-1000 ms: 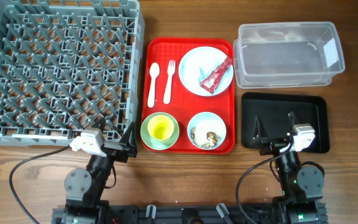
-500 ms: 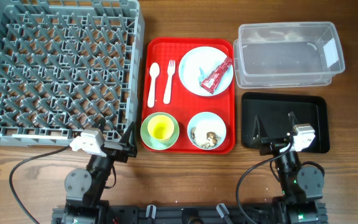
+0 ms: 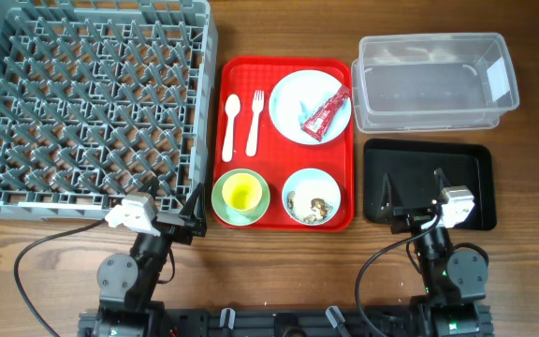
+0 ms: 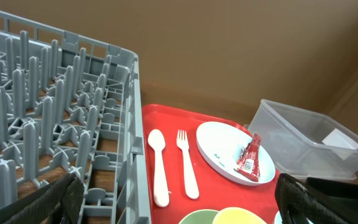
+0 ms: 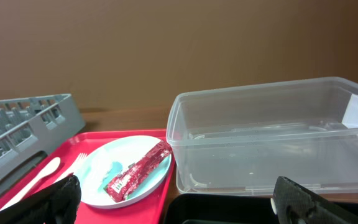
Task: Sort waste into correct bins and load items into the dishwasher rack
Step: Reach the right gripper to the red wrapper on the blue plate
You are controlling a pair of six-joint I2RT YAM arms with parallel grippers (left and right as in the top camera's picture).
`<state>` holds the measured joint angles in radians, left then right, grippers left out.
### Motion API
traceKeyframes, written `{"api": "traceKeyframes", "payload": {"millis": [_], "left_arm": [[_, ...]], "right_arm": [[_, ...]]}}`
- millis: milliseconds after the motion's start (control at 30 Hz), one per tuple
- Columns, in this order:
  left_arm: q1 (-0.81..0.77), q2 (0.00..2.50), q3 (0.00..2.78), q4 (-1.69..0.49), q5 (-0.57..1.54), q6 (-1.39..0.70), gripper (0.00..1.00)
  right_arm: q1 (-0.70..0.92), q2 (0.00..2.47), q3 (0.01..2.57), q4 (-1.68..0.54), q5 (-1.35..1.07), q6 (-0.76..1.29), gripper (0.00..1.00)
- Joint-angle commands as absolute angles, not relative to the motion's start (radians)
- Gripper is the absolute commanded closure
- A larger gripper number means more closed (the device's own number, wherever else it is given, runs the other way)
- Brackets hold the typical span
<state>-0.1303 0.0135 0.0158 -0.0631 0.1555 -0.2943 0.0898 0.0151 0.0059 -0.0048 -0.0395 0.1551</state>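
Both arms (image 3: 120,276) are matte black with round joint housings. A white block (image 3: 131,214) sits just behind the left hand (image 3: 178,201) and the right hand (image 3: 413,192). Their tapered black fingers (image 4: 61,200) look coarse-grained. Thin black cables (image 3: 26,257) loop behind.

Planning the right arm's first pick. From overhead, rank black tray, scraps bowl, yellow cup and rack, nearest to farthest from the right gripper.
1. Black tray, beneath the right gripper.
2. Scraps bowl, red tray's near-right corner.
3. Yellow cup, near-left corner.
4. Rack, far left.
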Motion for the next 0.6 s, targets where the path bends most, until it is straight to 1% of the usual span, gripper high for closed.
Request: {"api": "traceKeyframes", "payload": {"millis": [0, 67, 167, 233, 333, 367, 467, 567], "left_arm": [[-0.136, 0.007, 0.006, -0.027, 0.148, -0.299, 0.0], [-0.136, 0.007, 0.006, -0.013, 0.149, -0.299, 0.0], [-0.136, 0.007, 0.006, 0.059, 0.2, -0.3, 0.0], [-0.136, 0.007, 0.006, 0.173, 0.247, -0.3, 0.0], [-0.136, 0.007, 0.015, 0.355, 0.296, -0.3, 0.0], [-0.136, 0.007, 0.033, 0.362, 0.295, -0.3, 0.0], [-0.136, 0.031, 0.141, 0.267, 0.288, -0.3, 0.0], [-0.136, 0.133, 0.322, 0.059, 0.287, -0.3, 0.0]], "right_arm": [[0.086, 0.011, 0.006, 0.003, -0.073, 0.246, 0.0], [0.086, 0.011, 0.006, 0.012, -0.111, 0.323, 0.0], [0.086, 0.011, 0.017, 0.016, -0.278, 0.343, 0.0], [0.086, 0.012, 0.043, 0.006, -0.35, 0.343, 0.0], [0.086, 0.045, 0.157, -0.021, -0.367, 0.34, 0.0], [0.086, 0.07, 0.212, -0.03, -0.367, 0.335, 0.0], [0.086, 0.197, 0.398, -0.12, -0.366, 0.313, 0.0], [0.086, 0.453, 0.668, -0.326, -0.368, 0.314, 0.0]]}}
